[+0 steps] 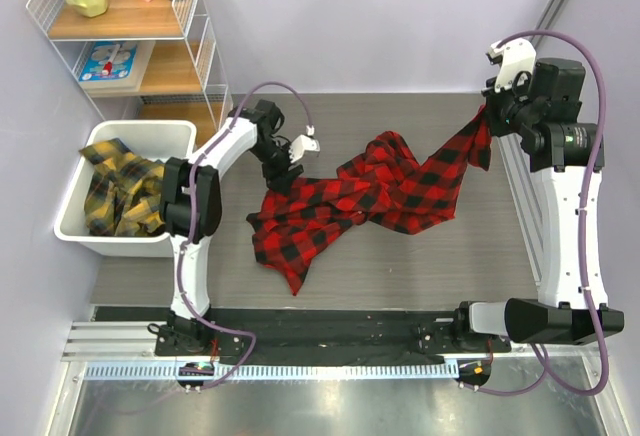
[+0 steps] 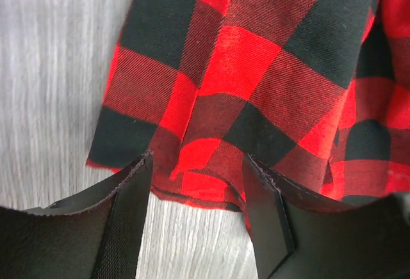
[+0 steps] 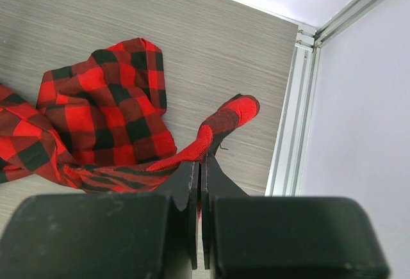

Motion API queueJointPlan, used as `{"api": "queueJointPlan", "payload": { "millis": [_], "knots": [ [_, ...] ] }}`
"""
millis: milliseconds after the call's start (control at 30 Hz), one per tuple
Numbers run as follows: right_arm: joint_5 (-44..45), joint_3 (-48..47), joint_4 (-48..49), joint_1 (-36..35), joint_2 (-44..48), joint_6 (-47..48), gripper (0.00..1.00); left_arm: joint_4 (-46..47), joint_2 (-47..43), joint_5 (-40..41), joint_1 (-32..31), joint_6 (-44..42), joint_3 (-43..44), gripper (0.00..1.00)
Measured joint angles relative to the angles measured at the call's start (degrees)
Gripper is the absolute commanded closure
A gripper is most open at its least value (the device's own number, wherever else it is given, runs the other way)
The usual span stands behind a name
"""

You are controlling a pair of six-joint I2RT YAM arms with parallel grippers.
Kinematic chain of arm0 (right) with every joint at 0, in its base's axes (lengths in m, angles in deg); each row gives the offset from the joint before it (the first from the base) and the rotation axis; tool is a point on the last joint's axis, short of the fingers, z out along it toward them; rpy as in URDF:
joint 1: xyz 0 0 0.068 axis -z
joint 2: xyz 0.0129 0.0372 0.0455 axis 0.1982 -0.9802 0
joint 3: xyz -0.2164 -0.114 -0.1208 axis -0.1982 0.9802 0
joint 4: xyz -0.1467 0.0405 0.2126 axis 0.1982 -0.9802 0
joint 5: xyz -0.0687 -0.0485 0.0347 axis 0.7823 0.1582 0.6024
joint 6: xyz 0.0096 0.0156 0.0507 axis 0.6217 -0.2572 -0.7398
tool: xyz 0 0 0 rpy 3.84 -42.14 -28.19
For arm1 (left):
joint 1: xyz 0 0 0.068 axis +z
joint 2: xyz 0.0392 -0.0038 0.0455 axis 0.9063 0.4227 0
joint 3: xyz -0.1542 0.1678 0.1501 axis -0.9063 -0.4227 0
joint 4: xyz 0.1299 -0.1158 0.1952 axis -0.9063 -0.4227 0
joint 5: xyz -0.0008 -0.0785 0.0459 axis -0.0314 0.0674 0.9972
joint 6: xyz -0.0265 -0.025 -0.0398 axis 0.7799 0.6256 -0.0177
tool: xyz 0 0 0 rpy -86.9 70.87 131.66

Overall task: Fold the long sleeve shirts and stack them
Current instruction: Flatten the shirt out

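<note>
Red-and-black shirt lies rumpled mid-counter, drawn out in a band from 8 o'clock toward 2 o'clock. Right claw sits at 2 o'clock, clenched on a sleeve just short of the cuff. The sleeve is lifted off the counter and the cuff pokes past the fingers. Left claw is at the shirt's 10 o'clock side, jaws apart, low over the hem. The hem edge sits between the fingers, nothing gripped. Yellow-and-black shirts are heaped in the white bin at 9 o'clock.

Step in hand, as judged: spreading the shirt flat before any fold. To do it well, the left claw should bite firmly on the hem corner, one layer only. Both arms then draw apart toward 9 and 3 o'clock, gently, so the twist in the middle comes out. Flannel is soft and clings; a hard tug could slip the sleeve free.
</note>
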Motion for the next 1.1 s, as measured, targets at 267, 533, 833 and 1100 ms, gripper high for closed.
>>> {"api": "queueJointPlan", "payload": {
  "millis": [267,533,833,1100],
  "knots": [
    [0.2,-0.4,0.0,0.0,-0.1,0.0,0.99,2.3,1.5,1.9,-0.7,-1.6,-2.1,0.50],
    [0.3,-0.4,-0.2,0.0,-0.1,0.0,0.99,8.9,1.7,4.1,-1.5,-1.5,-6.4,0.95],
    [0.4,-1.0,-0.5,0.0,-0.1,-0.2,0.99,10.4,-0.6,4.9,-0.6,3.8,-4.9,1.00],
    [3.3,-1.4,2.2,0.3,-0.6,-1.7,0.99,8.5,-7.6,5.9,4.3,9.6,3.5,1.00]
  ]
}}
